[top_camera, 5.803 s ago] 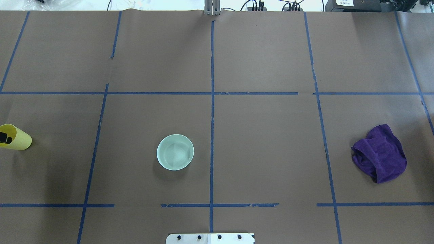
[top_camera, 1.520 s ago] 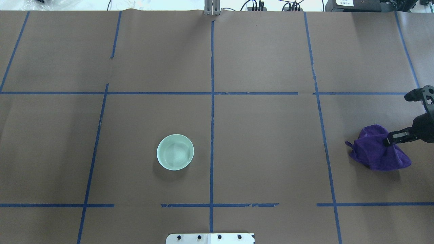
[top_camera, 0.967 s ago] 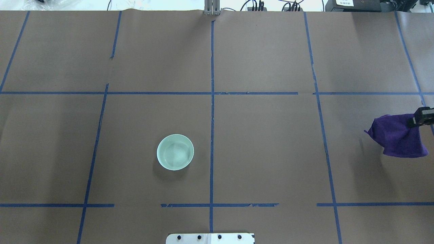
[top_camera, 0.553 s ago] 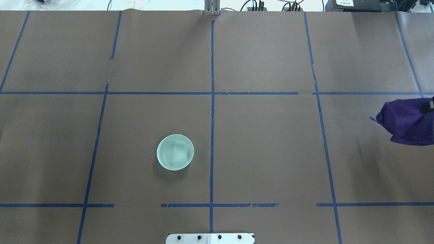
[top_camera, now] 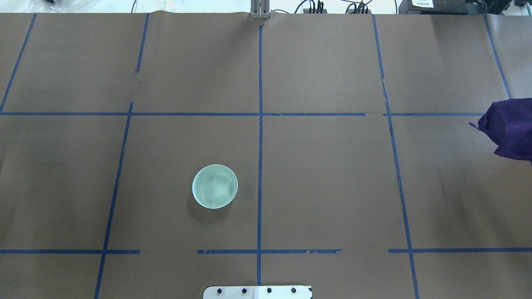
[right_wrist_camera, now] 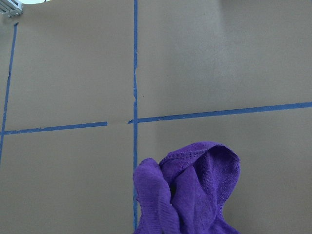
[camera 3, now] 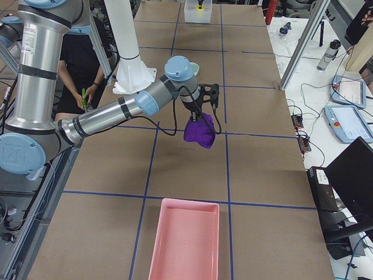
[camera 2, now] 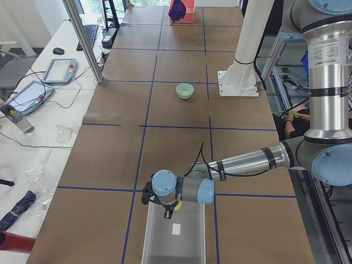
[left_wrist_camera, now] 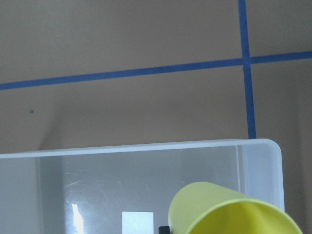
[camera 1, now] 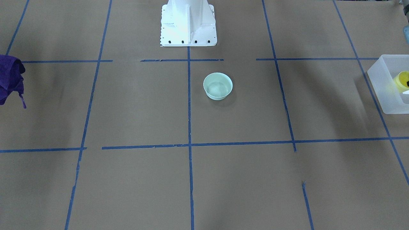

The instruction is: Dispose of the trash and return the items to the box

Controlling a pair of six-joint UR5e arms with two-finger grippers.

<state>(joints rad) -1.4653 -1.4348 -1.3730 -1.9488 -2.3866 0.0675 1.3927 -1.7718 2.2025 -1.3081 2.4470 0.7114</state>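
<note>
My left gripper (camera 2: 169,212) is shut on the small yellow cup (left_wrist_camera: 229,210) and holds it tilted over one end of the translucent white box (left_wrist_camera: 146,148). Cup (camera 1: 402,80) and box (camera 1: 381,86) also show at the right edge of the front-facing view. My right gripper (camera 3: 200,112) is shut on a purple cloth (camera 3: 199,131), which hangs clear above the brown table. The cloth shows at the right edge of the overhead view (top_camera: 509,128) and in the right wrist view (right_wrist_camera: 195,195). A pale green bowl (top_camera: 215,186) stands empty near the table's middle.
A pink tray (camera 3: 186,239) lies at the table's end on my right, in front of the hanging cloth. The white robot base (camera 1: 188,22) stands at the table's near edge. Blue tape lines cross the brown paper cover. A white label (left_wrist_camera: 137,222) lies on the box floor.
My right gripper closed on the purple cloth, lifted it off the table and carried it right and away, to the right edge of the overhead view. Earlier, the yellow cup left that view's left edge.
</note>
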